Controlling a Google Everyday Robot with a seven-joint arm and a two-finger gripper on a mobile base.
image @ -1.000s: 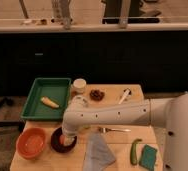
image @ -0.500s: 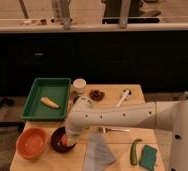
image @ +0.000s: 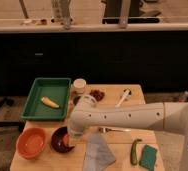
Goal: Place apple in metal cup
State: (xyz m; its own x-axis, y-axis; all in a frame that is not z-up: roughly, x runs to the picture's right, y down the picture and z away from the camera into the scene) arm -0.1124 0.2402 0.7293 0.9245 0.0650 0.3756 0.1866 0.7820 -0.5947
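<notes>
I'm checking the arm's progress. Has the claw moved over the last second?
Cannot tell: the claw itself is hidden under the arm by the dark bowl. The arm's elbow shifted slightly right, toward the dark red bunch.

jaws [image: 69,141] over bowl [image: 58,143], tray [image: 47,98] behind

The claw [image: 73,134] sits low over the dark bowl [image: 60,140], hemmed by orange bowl [image: 31,142] and grey cloth [image: 98,152].
</notes>
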